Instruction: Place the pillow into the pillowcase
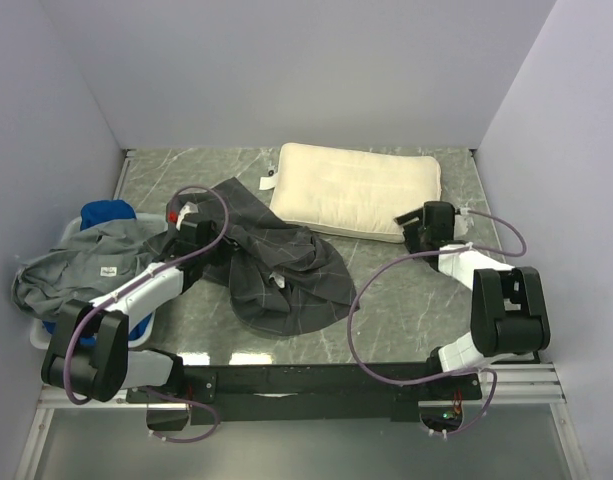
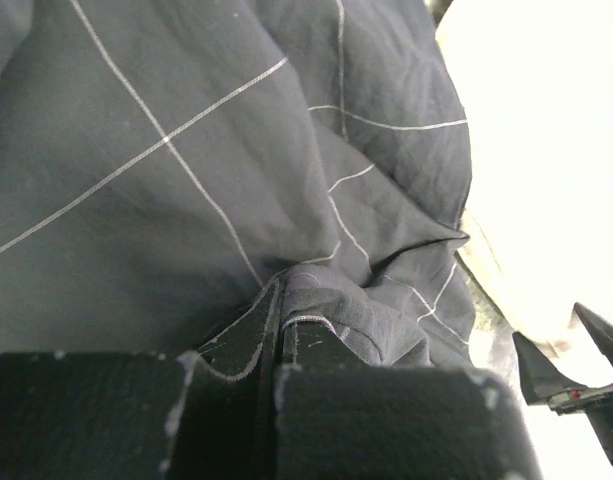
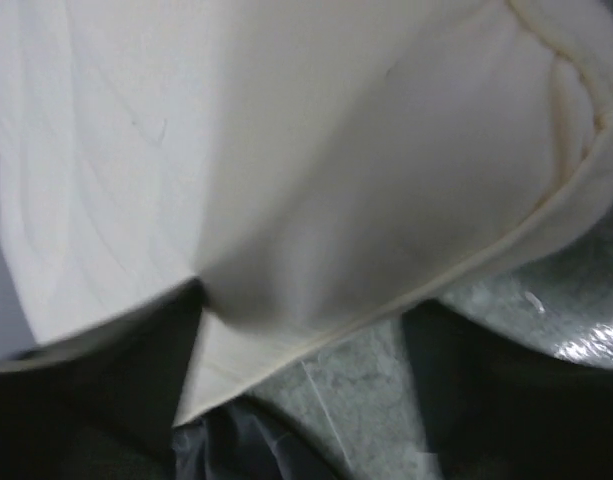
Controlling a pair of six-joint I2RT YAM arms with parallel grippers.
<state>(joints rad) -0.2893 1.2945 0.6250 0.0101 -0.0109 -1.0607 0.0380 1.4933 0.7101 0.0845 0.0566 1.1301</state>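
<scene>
Right wrist view: right claw (image 3: 306, 390) spread, cream-white quilted rectangular pillow (image 3: 286, 150) edge between its fingers; advise seating deeper before closing. Meanwhile left claw (image 2: 273, 345) pinches charcoal grid-patterned fabric pillowcase (image 2: 186, 150).

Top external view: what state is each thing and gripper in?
pillow: lying flat, outside the pillowcase.
pillowcase: crumpled, one fold pinched.
left gripper: shut on the pillowcase.
right gripper: open, pillow's edge between its fingers.
grey garment: bunched up at the left.
</scene>
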